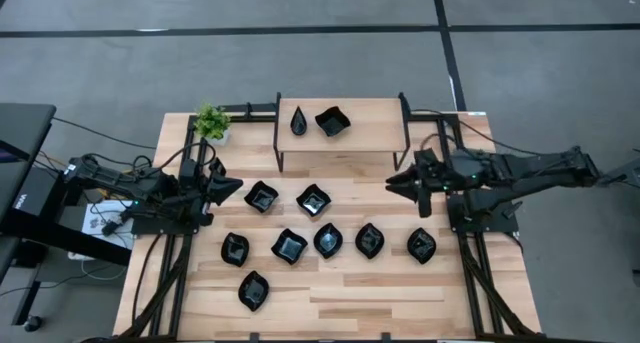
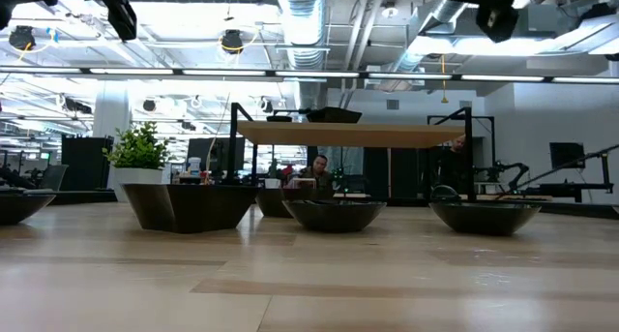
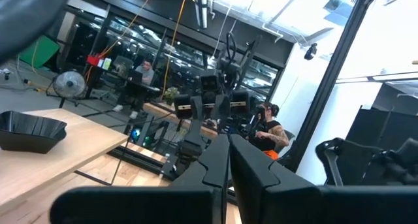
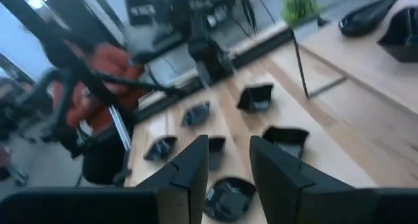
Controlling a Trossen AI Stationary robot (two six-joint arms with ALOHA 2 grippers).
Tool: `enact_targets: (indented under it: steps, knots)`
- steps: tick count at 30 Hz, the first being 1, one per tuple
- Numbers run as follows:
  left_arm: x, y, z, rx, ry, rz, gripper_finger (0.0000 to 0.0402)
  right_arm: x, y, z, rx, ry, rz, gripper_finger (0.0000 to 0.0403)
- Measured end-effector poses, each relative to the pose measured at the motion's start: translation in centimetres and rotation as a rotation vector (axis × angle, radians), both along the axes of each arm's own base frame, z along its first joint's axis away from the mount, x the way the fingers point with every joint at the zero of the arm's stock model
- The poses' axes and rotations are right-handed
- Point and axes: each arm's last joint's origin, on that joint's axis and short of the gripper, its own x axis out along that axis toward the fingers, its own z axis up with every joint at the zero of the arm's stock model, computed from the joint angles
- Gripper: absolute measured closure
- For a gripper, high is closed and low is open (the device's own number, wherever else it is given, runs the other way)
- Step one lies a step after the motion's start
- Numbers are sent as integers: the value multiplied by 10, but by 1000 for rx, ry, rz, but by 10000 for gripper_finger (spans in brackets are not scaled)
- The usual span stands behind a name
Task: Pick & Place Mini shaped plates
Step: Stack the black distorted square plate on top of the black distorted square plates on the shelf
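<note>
Black glossy mini shaped plates (image 1: 313, 200) lie scattered over the pale wooden slatted surface (image 1: 400, 303), between the two hands; two more sit on the raised wooden shelf (image 1: 370, 123). The right hand (image 1: 396, 182), jaws partly apart and empty, hovers beside the cluster; the wavy-edged square plate lies just ahead of it. The left hand (image 1: 236, 188), pinched shut and empty, hovers much nearer another. A green potted plant (image 1: 212, 121) stands behind it. People sit in the workshop beyond.

3 black dishes (image 2: 334, 214) near, perhaps more behind; shelf (image 2: 353, 134) above
</note>
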Motion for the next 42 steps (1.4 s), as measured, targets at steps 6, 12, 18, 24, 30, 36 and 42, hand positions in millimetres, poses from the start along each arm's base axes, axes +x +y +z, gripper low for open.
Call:
enact_targets:
  steps: [6,12,18,24,30,36,42]
  knots:
    - [13,-4,8,4,81,-7,385,-8,9,-23,-21,-182,37,294]
    - [34,-11,20,-40,393,-19,385,-13,15,-44,-42,-343,54,294]
    - [43,-9,35,-99,705,47,385,-15,16,-64,-51,-408,65,294]
    - [44,10,40,-200,925,109,385,-15,16,-77,-55,-395,64,294]
    - [52,36,22,-277,1126,177,386,-15,16,-78,-54,-394,48,294]
    - [62,68,3,-327,1270,236,385,-15,16,-78,-53,-394,48,294]
    - [72,93,-16,-450,1366,236,385,-15,16,-78,-36,-393,47,294]
